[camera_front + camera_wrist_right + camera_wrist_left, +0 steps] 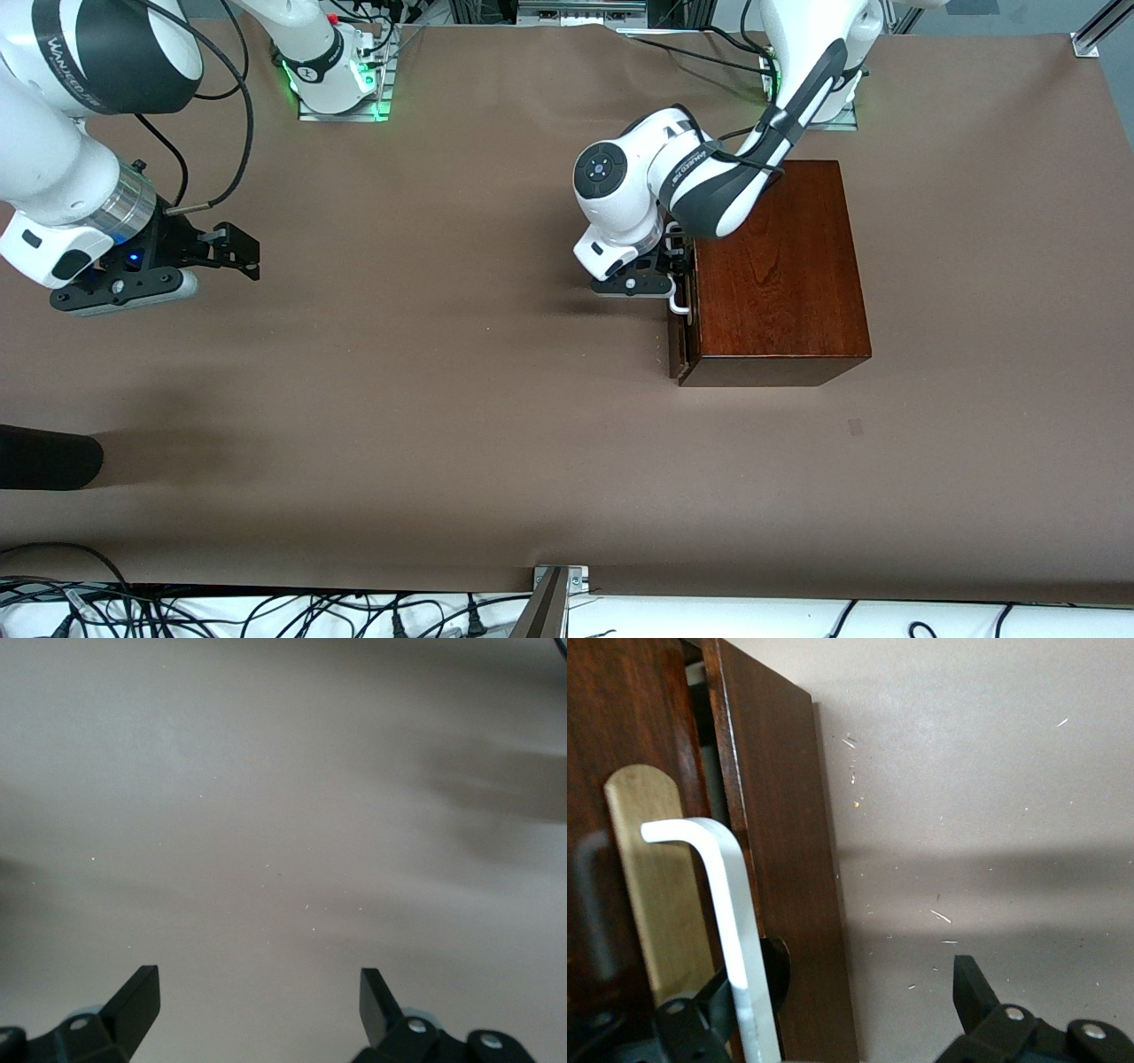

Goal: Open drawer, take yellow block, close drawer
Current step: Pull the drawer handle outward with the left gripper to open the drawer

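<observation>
Two Franka arms work over a brown table. A glossy reddish-brown wooden box stands toward the left arm's end of the table, its front turned toward the right arm's end. The drawer is pulled out only a crack: a narrow gap shows between its dark front panel and the box body in the left wrist view. No yellow block is visible in any view.

Left gripper: placed at the drawer front, level with the white metal bar handle. Its fingers are spread, with one finger beside the handle bar against the drawer front and the other finger well apart over bare table. The handle lies between them, unpinched.

Right gripper: hangs over bare table at the right arm's end, well apart from the box; this arm waits. Its fingers are spread wide and hold nothing.

A dark rounded object enters at the view's edge, nearer the front camera than the right gripper.
</observation>
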Motion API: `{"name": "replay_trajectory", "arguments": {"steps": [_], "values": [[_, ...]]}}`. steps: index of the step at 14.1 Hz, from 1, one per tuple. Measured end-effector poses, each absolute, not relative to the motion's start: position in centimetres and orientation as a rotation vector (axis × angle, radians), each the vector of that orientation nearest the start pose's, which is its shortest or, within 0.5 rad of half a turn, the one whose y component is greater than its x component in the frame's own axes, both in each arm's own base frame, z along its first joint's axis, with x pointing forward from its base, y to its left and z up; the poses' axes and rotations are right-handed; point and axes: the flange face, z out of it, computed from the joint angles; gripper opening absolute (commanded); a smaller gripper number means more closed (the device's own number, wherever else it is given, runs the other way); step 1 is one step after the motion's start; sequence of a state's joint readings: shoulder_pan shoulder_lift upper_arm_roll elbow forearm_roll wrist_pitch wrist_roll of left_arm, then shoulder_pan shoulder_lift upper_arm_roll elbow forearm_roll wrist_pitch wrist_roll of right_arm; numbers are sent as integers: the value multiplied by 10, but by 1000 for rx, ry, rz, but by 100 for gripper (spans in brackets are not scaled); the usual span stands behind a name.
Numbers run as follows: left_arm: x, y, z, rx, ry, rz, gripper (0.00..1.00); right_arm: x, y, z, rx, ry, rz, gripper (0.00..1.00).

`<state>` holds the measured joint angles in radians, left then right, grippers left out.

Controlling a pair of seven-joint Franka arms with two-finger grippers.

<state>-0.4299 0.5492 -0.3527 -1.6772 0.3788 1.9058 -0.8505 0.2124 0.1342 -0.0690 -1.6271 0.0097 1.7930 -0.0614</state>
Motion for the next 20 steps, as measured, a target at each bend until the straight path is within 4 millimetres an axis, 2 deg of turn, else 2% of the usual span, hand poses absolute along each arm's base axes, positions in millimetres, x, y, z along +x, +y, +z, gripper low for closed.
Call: {"name": "replay_trajectory", "arguments": {"steps": [4, 12, 16, 20], "values": [[490, -420, 276, -2838, 96, 109, 100, 601, 90, 539, -3123, -319, -50, 100], [481, -447, 274, -2898, 3, 3, 100, 601, 89, 539, -3124, -317, -46, 100], [478, -471, 274, -2922, -30, -33, 100, 601, 89, 538, -3124, -317, -44, 100], [478, -485, 277, -2943, -40, -52, 100, 601, 89, 538, -3123, -333, -43, 100]]}}
